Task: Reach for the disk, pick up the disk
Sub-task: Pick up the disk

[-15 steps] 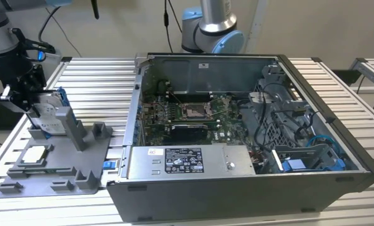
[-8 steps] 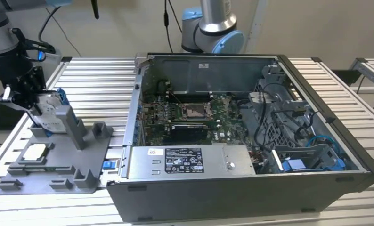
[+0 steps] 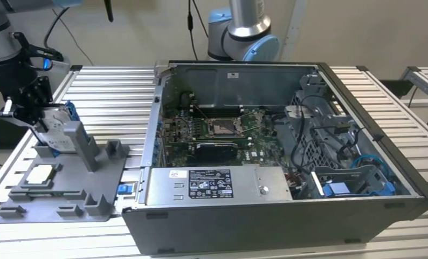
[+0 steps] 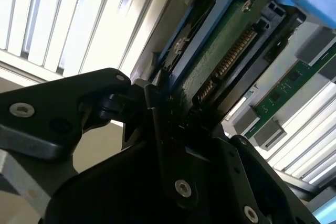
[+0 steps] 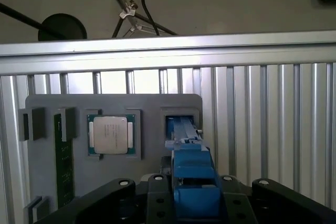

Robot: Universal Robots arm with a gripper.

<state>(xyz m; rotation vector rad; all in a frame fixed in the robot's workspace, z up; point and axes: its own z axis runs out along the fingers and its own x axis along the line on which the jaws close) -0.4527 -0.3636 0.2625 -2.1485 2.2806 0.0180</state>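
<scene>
Landmark: grey fixture plate (image 3: 91, 178) on the slatted aluminium table (image 3: 113, 91).

- The disk (image 3: 58, 136) stands on edge at the corner of the plate farthest from the open computer case (image 3: 271, 221). Its lower edge is at a slot in the plate.
- White label on the disk's broad face, turned toward the exterior camera. There is print on it, but I cannot make it out.
- Bright blue bracket (image 3: 70, 110) frames the disk and rises above the plate.
- The pincer (image 3: 43, 127) reaches down from the arm (image 3: 2, 48) over that corner and is clenched on the disk. In the second wrist view a black finger (image 4: 157, 124) lies against the disk's edge.
- The same view shows the disk's (image 4: 210, 72) green circuit-board side and its row of connector contacts (image 4: 233, 51).
- In the first wrist view the blue bracket (image 5: 191, 187) fills the gap between the finger mounts. Beyond it the disk (image 5: 184, 129) runs into its slot in the plate (image 5: 147, 103).
- Square silver chip (image 3: 41, 174) lies flat in a recess of the plate, just beside the disk's slot and apart from the disk. There are faint marks on its lid (image 5: 111, 134), not legible.
- Green memory stick (image 5: 64, 161) lies in another recess of the plate, on the far side of the chip from the disk.
- The case sits just beside the plate, on the exterior view's right, with its side panel off.
- Inside it, the grey power supply (image 3: 257, 186) carries a dark label (image 3: 209, 183) with a white sticker. The text is unreadable.
- The motherboard (image 3: 199, 135) is farther in.
</scene>
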